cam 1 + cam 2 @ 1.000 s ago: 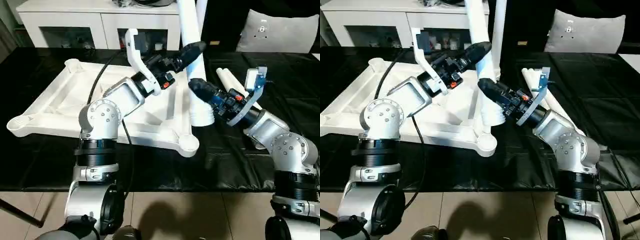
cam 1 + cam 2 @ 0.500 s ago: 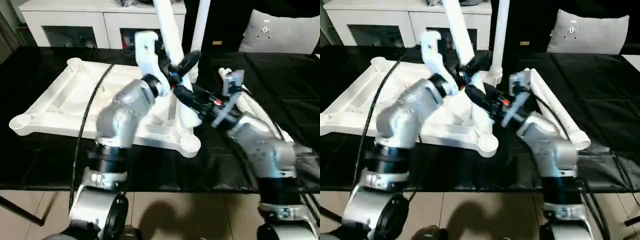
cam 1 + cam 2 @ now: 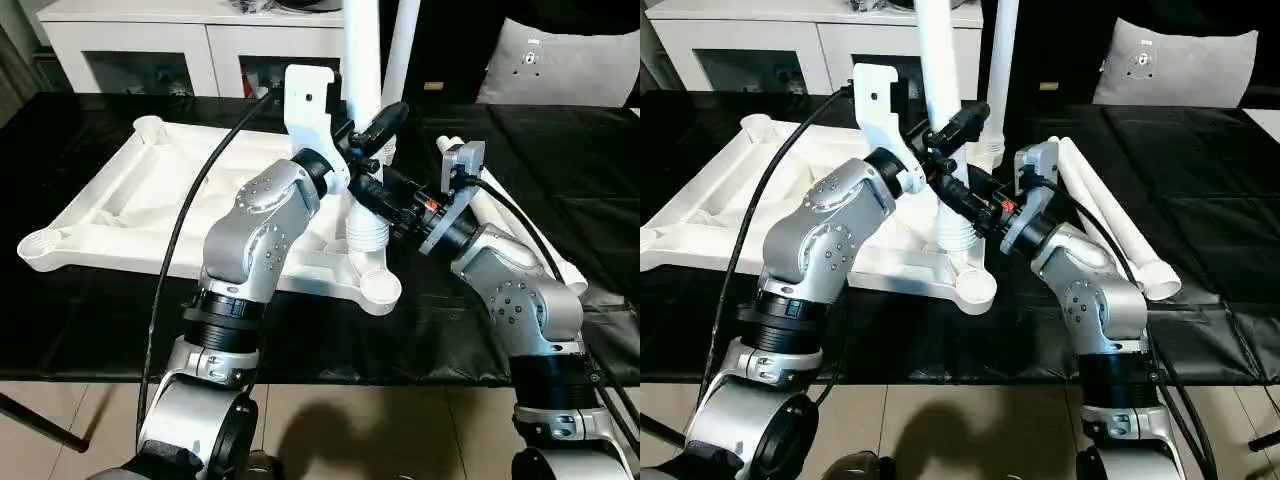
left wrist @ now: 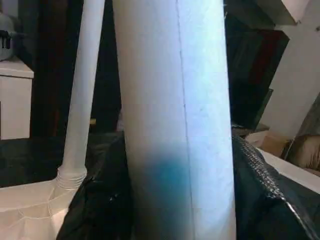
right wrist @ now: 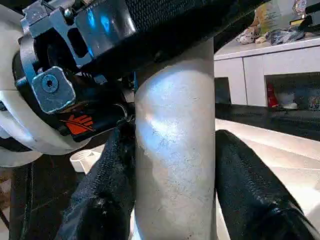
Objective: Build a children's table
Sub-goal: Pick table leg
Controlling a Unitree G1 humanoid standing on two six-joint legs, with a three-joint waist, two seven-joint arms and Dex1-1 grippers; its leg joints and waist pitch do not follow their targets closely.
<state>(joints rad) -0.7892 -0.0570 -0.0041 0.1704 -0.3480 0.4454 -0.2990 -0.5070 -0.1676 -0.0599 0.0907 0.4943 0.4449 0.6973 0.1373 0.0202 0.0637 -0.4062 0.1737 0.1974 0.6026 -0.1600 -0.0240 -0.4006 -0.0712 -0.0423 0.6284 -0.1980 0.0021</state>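
Left eye view shows the tabletop (image 3: 130,200) lying upside down on the black table (image 3: 90,330), with the left gripper (image 3: 372,135) and, lower on the shaft, the right gripper (image 3: 375,190) each closed around one upright leg (image 3: 362,60) at the near corner socket (image 3: 380,287). I judge the step to be screwing this leg in; next the threaded end must sit square in the socket and be turned. No readable writing anywhere, just an orange mark on one gripper.

I see a black-covered surface (image 3: 90,330) carrying everything. The white tabletop (image 3: 120,210) lies upside down on its left half, ribs facing up. Two loose white legs (image 3: 1110,225) lie side by side on the right, running from far to near.
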